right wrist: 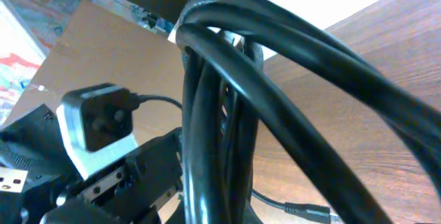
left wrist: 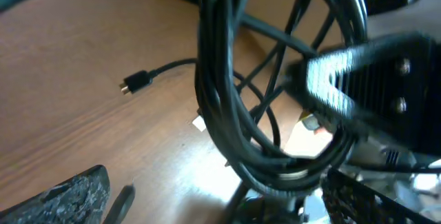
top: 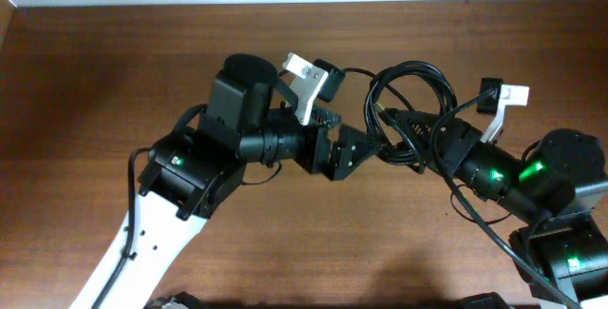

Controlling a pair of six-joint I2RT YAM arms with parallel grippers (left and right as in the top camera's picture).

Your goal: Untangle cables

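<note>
The cables (top: 410, 66) are a bunch of glossy black cords in loops, lifted off the wooden table between my two arms. In the left wrist view the bundle (left wrist: 213, 93) stands upright, and one small plug end (left wrist: 134, 83) hangs above the wood. My left gripper (top: 366, 147) is open, its fingers wide apart (left wrist: 220, 203) on either side of the bottom of the loop. My right gripper (top: 404, 138) is shut on the bundle. In the right wrist view the cords (right wrist: 213, 114) fill the picture and hide my fingers. Another plug (right wrist: 306, 210) hangs from the bundle.
The two arms nearly touch at the table's middle. The left arm's wrist camera (right wrist: 100, 124) sits close behind the bundle. The table's back edge (top: 285, 3) meets a white wall. Thicker black arm wires (top: 475, 219) run along the right arm.
</note>
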